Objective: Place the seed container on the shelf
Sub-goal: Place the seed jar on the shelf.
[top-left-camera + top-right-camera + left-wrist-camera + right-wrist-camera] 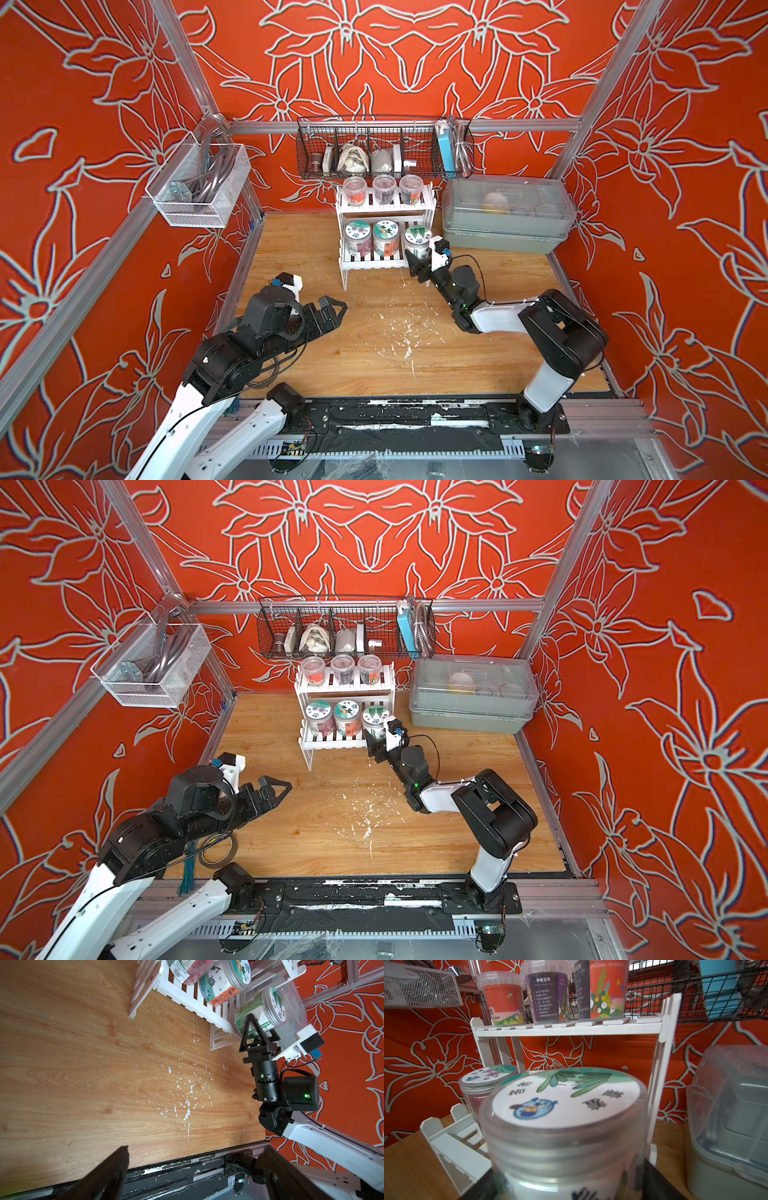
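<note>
Right wrist view first: the seed container (566, 1105), a clear jar with a leaf-printed white lid, fills the frame. A black finger (656, 1182) presses in low on each side, so the right gripper (417, 261) is clamped on it. From a top view that jar is at the right end of the lower tier of the shelf (343, 268), the white stepped rack at the far middle of the wooden table (332, 374). It lines up beside two other lidded jars (385, 239); whether its base rests on the slats I cannot tell. Three clear cups (383, 189) stand in a row on the upper tier. Just right of the rack sits the grey lidded box (505, 216), and above the rack hangs the black wire basket (384, 145). Over at near left, the left gripper (332, 309) hovers above the table, well apart from the rack, its jaws spread wide with nothing between them.
</note>
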